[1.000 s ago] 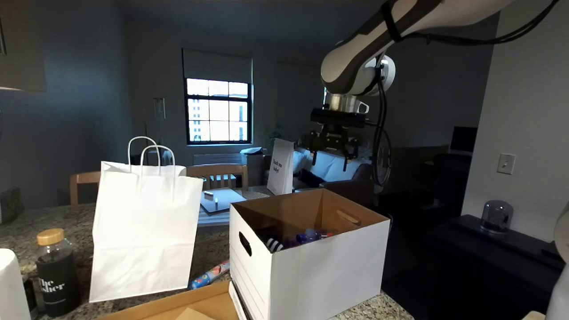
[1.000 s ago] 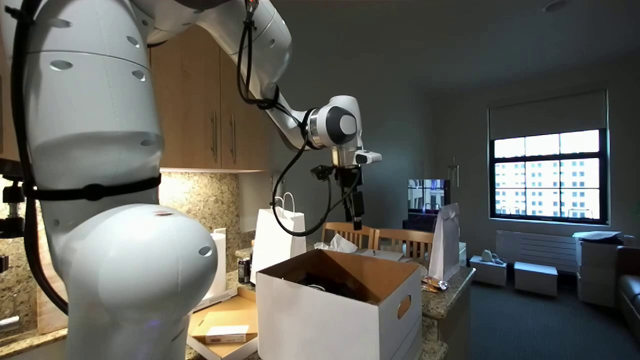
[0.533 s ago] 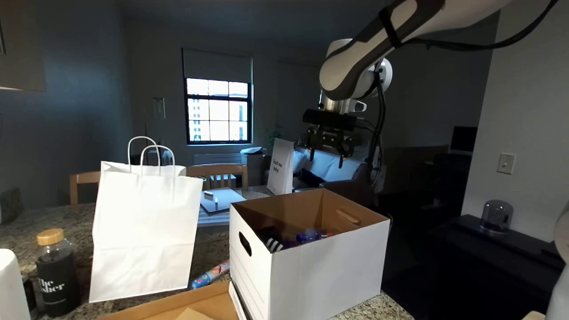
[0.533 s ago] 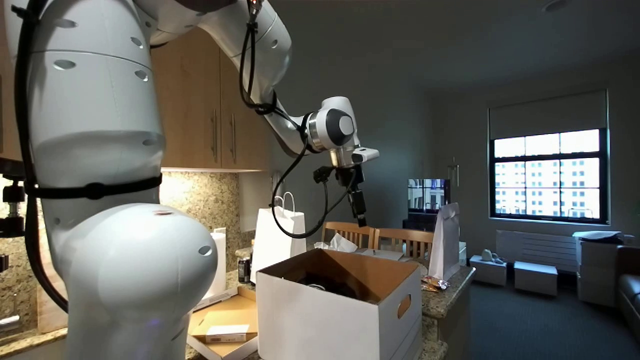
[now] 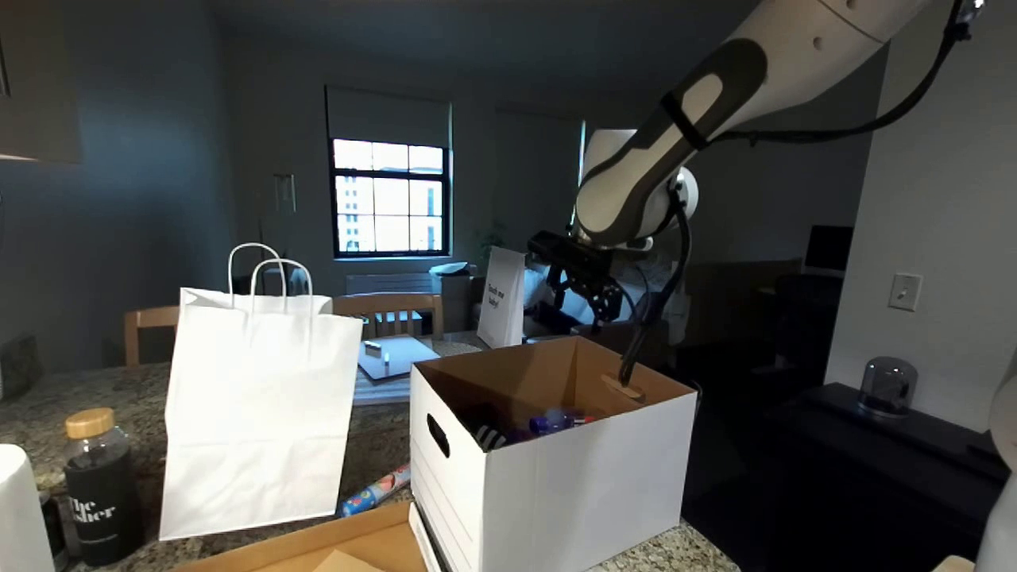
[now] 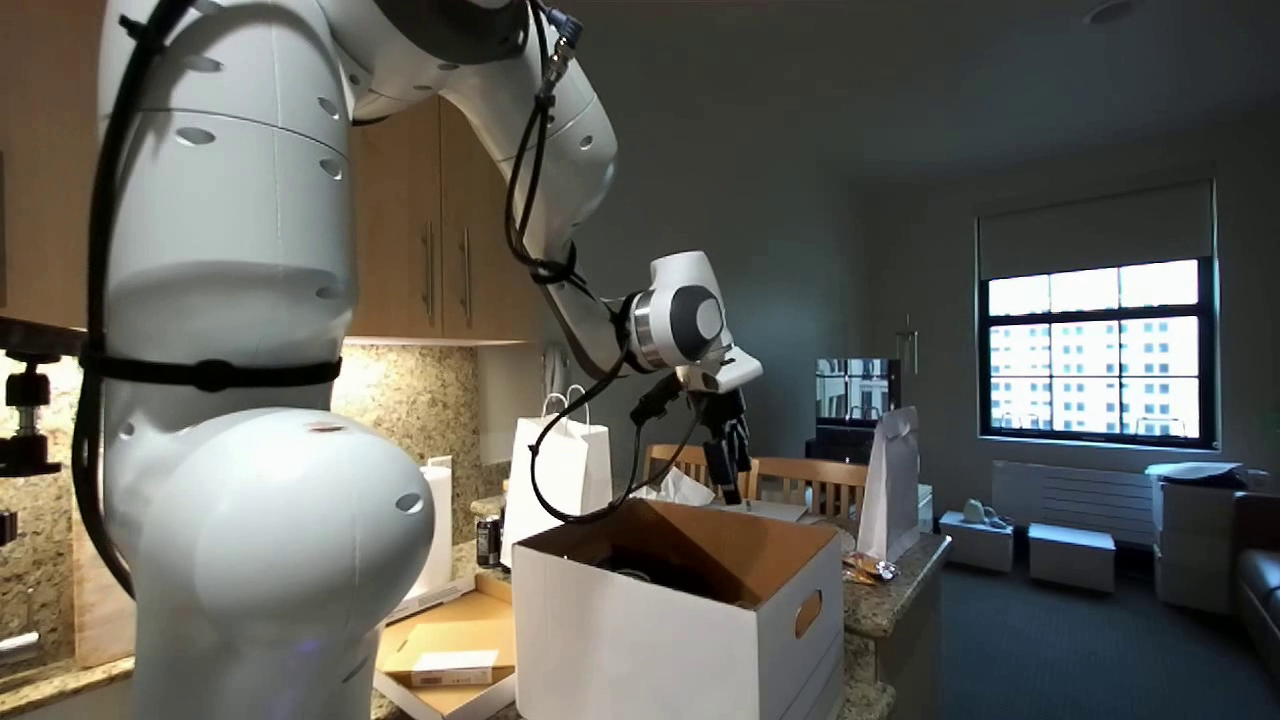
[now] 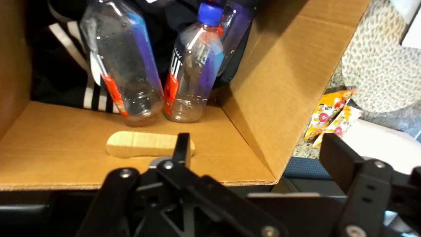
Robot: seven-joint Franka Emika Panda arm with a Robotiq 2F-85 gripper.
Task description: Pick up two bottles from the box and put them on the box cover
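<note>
By my reading, you're on the approach to the first bottle. Your gripper [image 7: 259,153] has its fingers [image 7: 340,161] spread wide with nothing between them, and in both exterior views it hangs tilted above the rim of the box [image 5: 588,485]. In the wrist view one finger shows by the hand-hole [image 7: 141,144], the other past the box's corner.

Farther in, you have a clear bottle [image 7: 123,62], the blue-capped bottle [image 7: 194,70] just beside it, and partly hidden behind that, what looks like a third bottle [image 7: 235,29]. Dark striped cloth [image 7: 56,82] lies alongside; whether the bottles lean or lie flat, I can't tell.

Your next move calls for bringing the gripper inward over the blue-capped bottle, squaring it up, then lowering with a finger either side — the neighbour is close, so watch that gap. Beyond the box wall, the shallow brown-lined tray [image 5: 377,528], which I take for the box cover, shows no bottle, so I'd judge both placements are yet to come. The white paper bag [image 5: 262,421] stands beyond it, so carry clear.
</note>
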